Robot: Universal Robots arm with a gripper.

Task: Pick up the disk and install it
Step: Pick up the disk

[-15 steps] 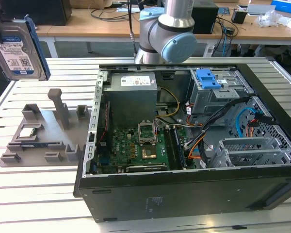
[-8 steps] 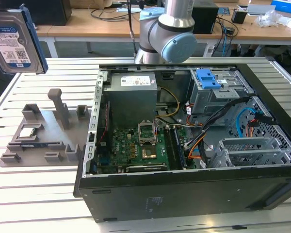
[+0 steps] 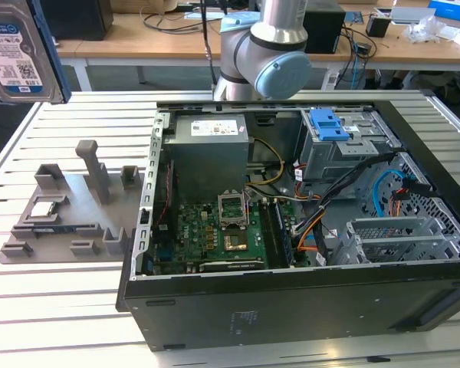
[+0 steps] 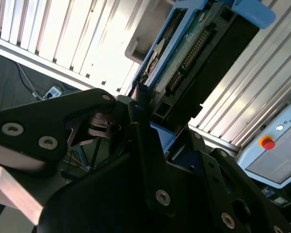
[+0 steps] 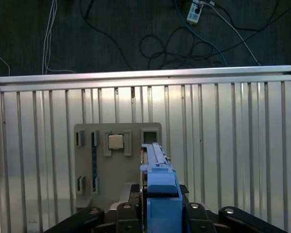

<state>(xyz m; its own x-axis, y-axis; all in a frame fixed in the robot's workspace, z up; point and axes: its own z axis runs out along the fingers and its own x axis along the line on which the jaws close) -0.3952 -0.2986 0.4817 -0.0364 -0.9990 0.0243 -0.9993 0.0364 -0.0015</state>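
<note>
The disk (image 3: 11, 46), a silver drive with a white-and-blue label and a blue carrier edge, hangs high at the exterior view's top left, well above the table. In the first wrist view the disk (image 5: 157, 165) stands edge-on with its blue bracket, and my gripper (image 5: 159, 189) is shut on it from both sides. The second wrist view shows the disk's (image 4: 194, 53) circuit board and connector side, clamped between the black fingers (image 4: 138, 104) of my gripper (image 4: 148, 116).
An open computer case (image 3: 291, 307) lies on the slatted table, with a drive bay holding a blue carrier (image 3: 330, 123) at its far side. A grey fixture plate (image 3: 69, 230) with a small square chip (image 3: 46, 207) sits at the exterior view's left. The arm (image 3: 264, 46) rises behind the case.
</note>
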